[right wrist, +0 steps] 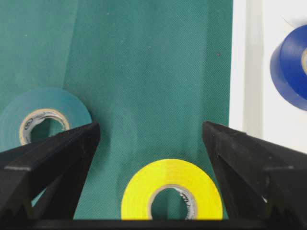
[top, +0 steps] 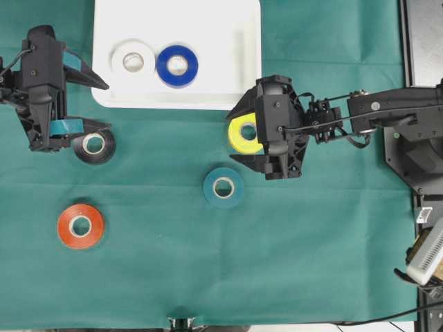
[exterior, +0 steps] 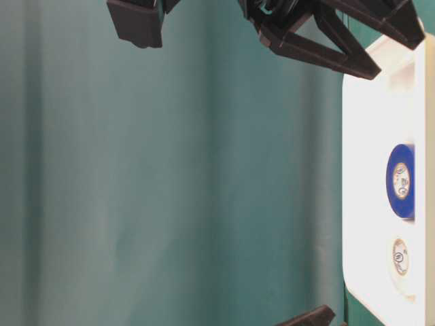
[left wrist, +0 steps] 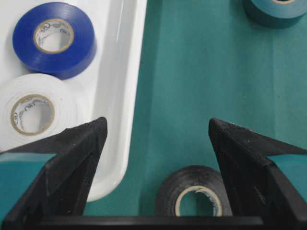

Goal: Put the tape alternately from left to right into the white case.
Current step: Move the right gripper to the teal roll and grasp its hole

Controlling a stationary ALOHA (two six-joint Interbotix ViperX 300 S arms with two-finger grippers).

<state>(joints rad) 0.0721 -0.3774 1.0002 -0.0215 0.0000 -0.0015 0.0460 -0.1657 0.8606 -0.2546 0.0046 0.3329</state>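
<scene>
We see the white case [top: 242, 62], a shallow smooth plastic tray with rounded corners and a raised rim, holding the white roll [top: 133, 61] and the blue roll [top: 177, 66] side by side and touching, with bare floor left toward its right end. Its near rim runs just ahead of our right gripper [top: 242, 135], whose jaws stand spread wide and empty, with the glossy yellow roll [top: 243, 135] lying flat between them on the green cloth [top: 311, 263]. The teal roll [top: 223, 187] sits just past the right gripper's lower finger, apart from it. Our left gripper [top: 100, 105] is likewise released, holding nothing; one finger reaches over the case's left rim, the other lies beside the black roll [top: 95, 145], which sits under the gripper close to the case's corner. In the left wrist view the black roll lies between the fingers near their base, with open cloth ahead up to the teal roll. The red roll [top: 80, 225] lies well apart from both grippers, with free cloth around it. All rolls are flat rings with pale cores. The cloth is woven and faintly creased.
</scene>
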